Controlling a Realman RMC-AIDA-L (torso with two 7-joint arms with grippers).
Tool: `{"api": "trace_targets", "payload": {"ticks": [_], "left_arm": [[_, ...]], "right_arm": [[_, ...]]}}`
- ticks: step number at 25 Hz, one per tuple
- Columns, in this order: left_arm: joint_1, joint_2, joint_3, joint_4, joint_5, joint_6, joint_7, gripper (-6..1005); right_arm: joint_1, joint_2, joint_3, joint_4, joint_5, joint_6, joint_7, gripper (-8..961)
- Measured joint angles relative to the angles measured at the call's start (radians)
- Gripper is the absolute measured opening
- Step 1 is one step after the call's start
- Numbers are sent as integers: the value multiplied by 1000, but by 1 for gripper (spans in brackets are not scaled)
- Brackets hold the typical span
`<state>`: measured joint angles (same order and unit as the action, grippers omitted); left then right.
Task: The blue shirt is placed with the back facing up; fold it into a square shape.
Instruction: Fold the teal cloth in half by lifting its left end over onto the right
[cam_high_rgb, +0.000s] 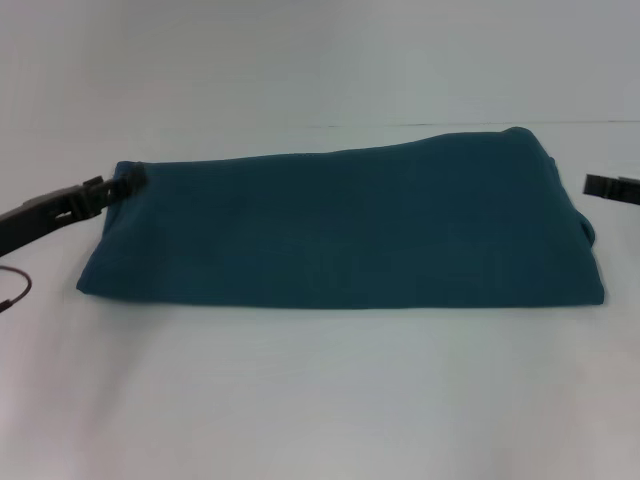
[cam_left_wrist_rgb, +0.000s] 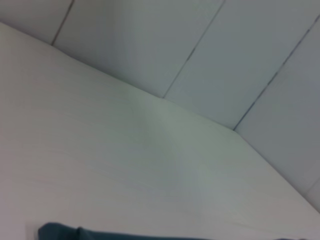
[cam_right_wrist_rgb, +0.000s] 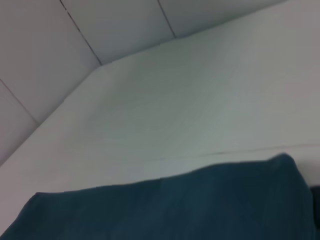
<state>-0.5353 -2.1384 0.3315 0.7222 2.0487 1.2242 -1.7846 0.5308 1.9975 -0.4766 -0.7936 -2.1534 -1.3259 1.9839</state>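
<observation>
Shirt folded to a long band, ends still to meet

Head view: the blue shirt (cam_high_rgb: 345, 225) lies mid-table, long axis left-right; the left gripper (cam_high_rgb: 118, 186) pinches its far-left corner, the right gripper (cam_high_rgb: 608, 186) hangs just off the right end, jaws unreadable. Wrist views: cloth (cam_right_wrist_rgb: 165, 207) against bare table (cam_left_wrist_rgb: 125, 165).

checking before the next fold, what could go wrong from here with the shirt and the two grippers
The left gripper sits at the far left corner of the dark teal-blue knit shirt; lifting there alone could drag the folded band askew. The right gripper is off the cloth beside the bunched right end, so that end may stay uneven.
</observation>
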Motion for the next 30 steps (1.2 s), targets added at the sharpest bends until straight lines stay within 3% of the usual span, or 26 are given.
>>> {"api": "trace_targets", "payload": {"ticks": [8, 14, 30], "left_arm": [[77, -1, 11, 32, 16, 67, 3, 785], [124, -8, 12, 49, 30, 73, 8, 784], [104, -7, 15, 58, 165, -9, 11, 783]], "right_arm": [[-41, -67, -3, 3, -29, -85, 120, 713], [-42, -90, -3, -1, -90, -130, 202, 711], [-34, -83, -2, 49, -141, -88, 229, 713]]}}
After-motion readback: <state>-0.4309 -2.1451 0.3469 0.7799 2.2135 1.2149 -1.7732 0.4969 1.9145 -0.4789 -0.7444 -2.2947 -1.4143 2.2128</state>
